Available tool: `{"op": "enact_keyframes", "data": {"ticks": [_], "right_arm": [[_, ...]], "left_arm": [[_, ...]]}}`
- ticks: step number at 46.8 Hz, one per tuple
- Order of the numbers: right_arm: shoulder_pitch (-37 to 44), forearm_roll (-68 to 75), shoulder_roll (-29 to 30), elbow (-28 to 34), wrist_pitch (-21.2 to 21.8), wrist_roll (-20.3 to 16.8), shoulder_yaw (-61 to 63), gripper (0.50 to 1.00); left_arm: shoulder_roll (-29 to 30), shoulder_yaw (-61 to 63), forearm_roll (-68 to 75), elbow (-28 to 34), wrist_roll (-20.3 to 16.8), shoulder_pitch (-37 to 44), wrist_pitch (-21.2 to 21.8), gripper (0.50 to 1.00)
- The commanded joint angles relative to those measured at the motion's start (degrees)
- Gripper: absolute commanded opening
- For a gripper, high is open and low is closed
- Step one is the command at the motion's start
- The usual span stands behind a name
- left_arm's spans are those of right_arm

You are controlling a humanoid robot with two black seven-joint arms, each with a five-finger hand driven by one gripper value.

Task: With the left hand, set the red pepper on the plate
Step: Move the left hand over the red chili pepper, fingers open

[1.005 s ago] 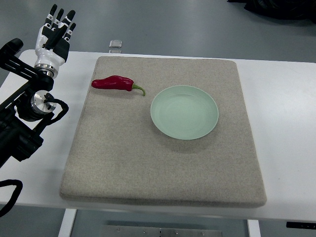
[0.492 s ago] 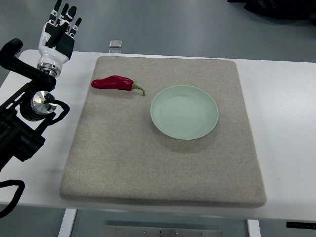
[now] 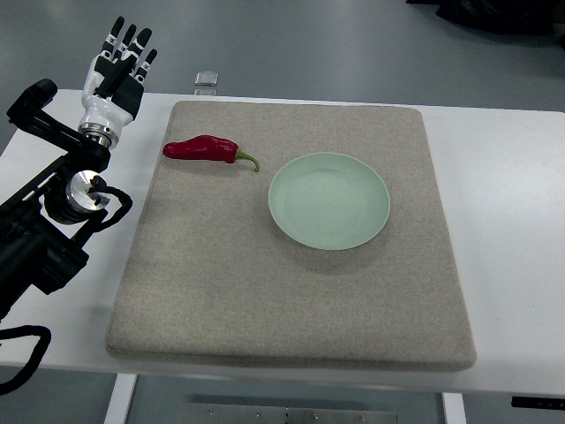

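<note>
Fingers [image 3: 129, 42] of the left hand [image 3: 115, 75] are extended and loosely spread, holding nothing; the hand sits beyond the far-left corner of the work, well apart from the pepper. Judged: an open posture suited to an approach, grasp not yet begun.

Table [image 3: 512, 221]: white, carries everything. Left arm [image 3: 53, 221] enters from the left edge and lies over the table's left margin, so the hand can reach in sideways over the mat.

Mat [image 3: 291, 300]: grey felt-like pad covering most of the table. Likely there to give a soft, non-slip bed so objects do not roll or skid when touched.

Plate [image 3: 329, 201]: pale green, round, empty, lying flat right of the mat's centre. Target for the drop.

Red pepper [image 3: 201, 147]: lies on its side on the mat's far-left part, body toward the arm, green stem [image 3: 250, 160] pointing to the plate. Near the plate but not touching it. The thick body on the hand's side should offer the easier grip.

Small clear object [image 3: 207, 79] sits on the table's far edge, behind the mat; cannot tell what it is.

Right hand not visible.
</note>
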Motion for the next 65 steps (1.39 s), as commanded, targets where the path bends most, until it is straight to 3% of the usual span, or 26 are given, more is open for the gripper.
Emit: {"op": "enact_keyframes", "data": {"ticks": [1, 14, 44, 53, 58, 65], "right_arm": [[0.06, 0.00, 0.00, 0.00, 0.00, 0.00, 0.00, 0.932], [0.06, 0.00, 0.00, 0.00, 0.00, 0.00, 0.00, 0.932], [-0.03, 0.00, 0.00, 0.00, 0.00, 0.00, 0.00, 0.932], [0.06, 0.00, 0.00, 0.00, 0.00, 0.00, 0.00, 0.932], [0.06, 0.00, 0.00, 0.00, 0.00, 0.00, 0.00, 0.932], [0.06, 0.00, 0.00, 0.00, 0.00, 0.00, 0.00, 0.932]], "left_arm": [[-0.79, 0.03, 0.14, 0.01, 0.00, 0.23, 1.40, 0.996], [0.09, 4.59, 2.69, 0.01, 0.08, -0.47, 2.82, 0.999], [3.43, 5.30, 48.73, -0.43, 0.08, -6.01, 3.96, 0.973], [4.30, 11.54, 56.92, 0.18, 0.35, -8.64, 5.27, 0.973], [5.18, 16.36, 57.27, 0.18, 2.10, -10.84, 5.45, 0.979], [6.24, 22.87, 58.85, 0.36, 7.81, -13.74, 5.45, 0.977]]}}
